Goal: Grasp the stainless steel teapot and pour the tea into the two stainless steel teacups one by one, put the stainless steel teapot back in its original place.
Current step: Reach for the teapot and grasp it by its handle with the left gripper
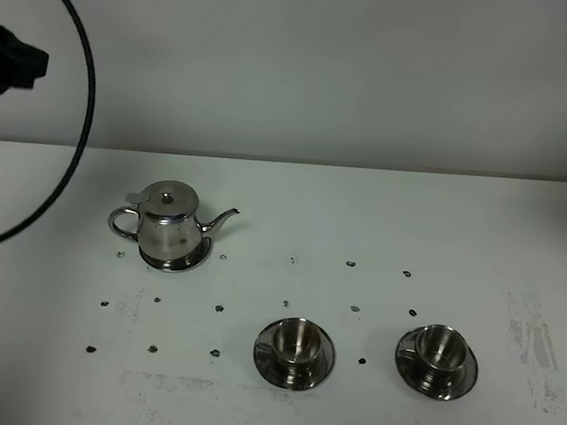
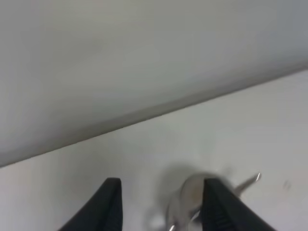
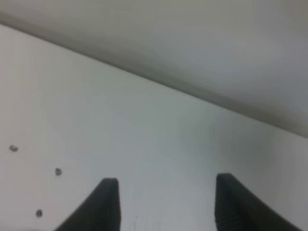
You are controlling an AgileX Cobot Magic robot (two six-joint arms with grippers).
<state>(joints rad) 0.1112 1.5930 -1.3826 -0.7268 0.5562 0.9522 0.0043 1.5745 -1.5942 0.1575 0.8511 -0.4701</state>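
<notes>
The stainless steel teapot (image 1: pixel 167 225) stands upright on the white table (image 1: pixel 463 230) at the left, spout pointing right, handle to the left. It shows blurred in the left wrist view (image 2: pixel 190 199), partly behind one finger. Two stainless steel teacups stand on saucers near the front: one in the middle (image 1: pixel 295 342), one at the right (image 1: pixel 439 350). No tea is visible. My left gripper (image 2: pixel 161 202) is open and empty, raised well above the table behind the teapot. My right gripper (image 3: pixel 166 202) is open and empty over bare table.
Small dark marks dot the table in rows around the teapot and cups (image 1: pixel 351 264). A black cable (image 1: pixel 78 102) loops down at the far left. Scuffed patches mark the table at the right (image 1: pixel 532 342) and front.
</notes>
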